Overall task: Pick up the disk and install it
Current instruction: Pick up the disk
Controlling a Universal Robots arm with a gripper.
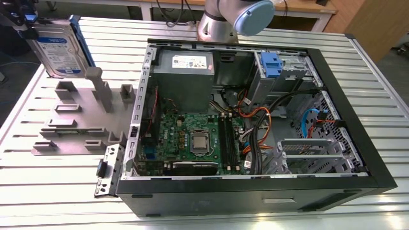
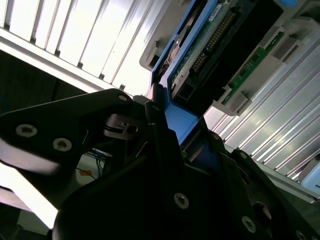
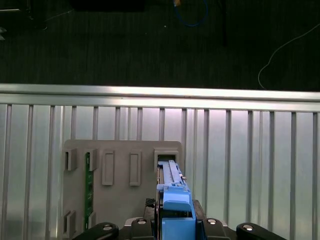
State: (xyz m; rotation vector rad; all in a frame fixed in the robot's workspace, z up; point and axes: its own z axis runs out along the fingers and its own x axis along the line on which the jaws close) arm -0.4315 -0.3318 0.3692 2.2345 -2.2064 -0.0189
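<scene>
Gripper (image 2: 177, 127): I see it clamped on the disk's blue frame.
Disk (image 1: 61, 48): upright at the grey holder (image 1: 76, 120), well apart from the case (image 1: 357, 158).
Progress: I judge the grasp made and the install not yet done.

I see the disk (image 1: 61, 50) standing upright on edge over the grey rack's (image 1: 70, 129) corner slot: silver, blue-and-white label, blue carrier frame round its edges.
</scene>
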